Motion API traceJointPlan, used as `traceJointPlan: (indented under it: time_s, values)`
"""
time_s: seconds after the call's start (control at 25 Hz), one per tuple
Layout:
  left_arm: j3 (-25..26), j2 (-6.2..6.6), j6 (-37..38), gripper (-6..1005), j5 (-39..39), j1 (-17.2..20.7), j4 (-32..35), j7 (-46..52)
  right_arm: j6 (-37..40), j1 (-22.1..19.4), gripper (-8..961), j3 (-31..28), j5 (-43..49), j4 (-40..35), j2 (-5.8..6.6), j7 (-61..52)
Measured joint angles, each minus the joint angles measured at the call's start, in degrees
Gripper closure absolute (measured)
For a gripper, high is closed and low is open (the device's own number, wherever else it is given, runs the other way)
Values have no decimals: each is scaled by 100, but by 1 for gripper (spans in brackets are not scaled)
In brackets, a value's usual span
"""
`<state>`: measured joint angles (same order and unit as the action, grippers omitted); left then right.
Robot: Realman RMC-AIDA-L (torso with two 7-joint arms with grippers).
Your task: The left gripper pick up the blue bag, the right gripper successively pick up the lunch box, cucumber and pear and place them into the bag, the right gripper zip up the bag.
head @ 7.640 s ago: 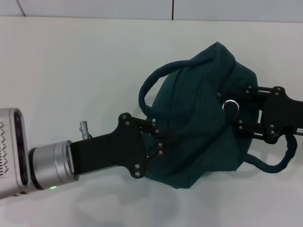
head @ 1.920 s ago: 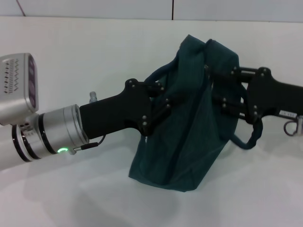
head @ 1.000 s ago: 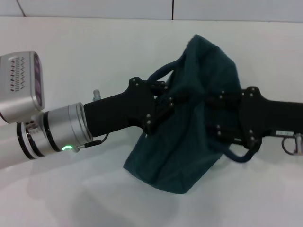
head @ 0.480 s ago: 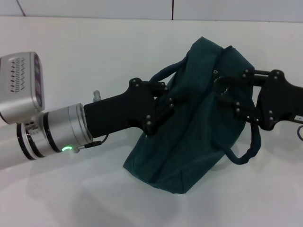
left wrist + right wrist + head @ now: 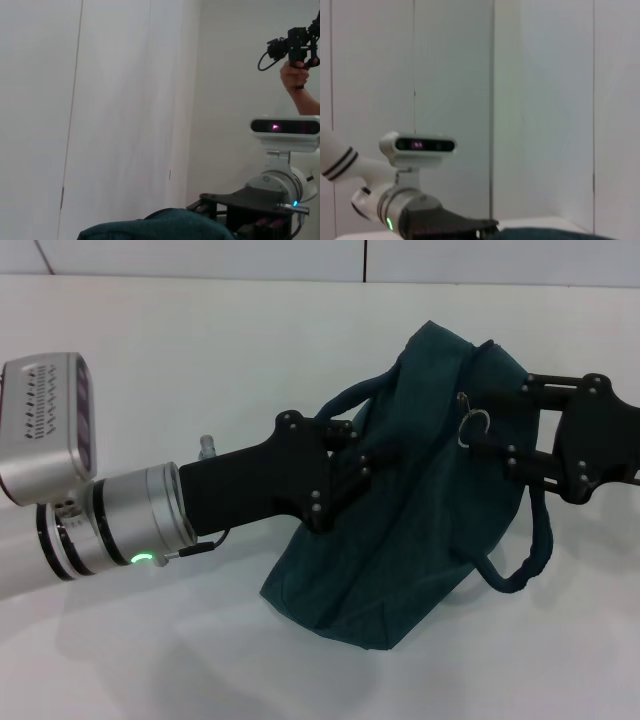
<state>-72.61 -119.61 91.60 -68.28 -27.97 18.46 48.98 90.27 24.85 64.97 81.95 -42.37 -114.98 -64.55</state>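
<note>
Between your two grippers, the bag (image 5: 400, 490) is hanging: left gripper (image 5: 352, 462) is pinching its fabric; right gripper (image 5: 478, 436) is part open beside the zipper ring.

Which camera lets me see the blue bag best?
The head view shows it best: the whole blue bag hangs between the left gripper and the right gripper, its loop handles showing. The left wrist view shows only a strip of its fabric, and the right wrist view only a sliver.

White table (image 5: 180, 370), pale panelled wall (image 5: 100, 100), person's hand (image 5: 295, 80) with device.
</note>
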Motion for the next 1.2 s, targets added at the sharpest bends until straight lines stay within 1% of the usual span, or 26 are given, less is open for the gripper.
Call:
traceJointPlan:
  time_s: [0.28, 0.4, 0.6, 0.76, 0.92, 1.2]
  values:
    - [2, -1, 7, 921, -31, -4, 20, -2, -222, 100, 525, 7, 629, -429, -18, -624]
    - [2, -1, 7, 921, -44, -34, 5, -2, -243, 121, 530, 24, 687, -523, -21, -682]
    - [2, -1, 7, 921, -49, -41, 0, -3, -170, 242, 538, 39, 930, -618, 3, -960]
    - [2, -1, 7, 922, -50, -42, 0, -3, -78, 324, 545, 41, 1224, -681, -6, -1111]
    - [2, -1, 7, 922, -50, -42, 0, -3, 44, 329, 552, 43, 1284, -706, -21, -1124]
    - [2, -1, 7, 922, -50, -42, 0, -3, 200, 333, 563, 1, 1289, -710, -12, -1129]
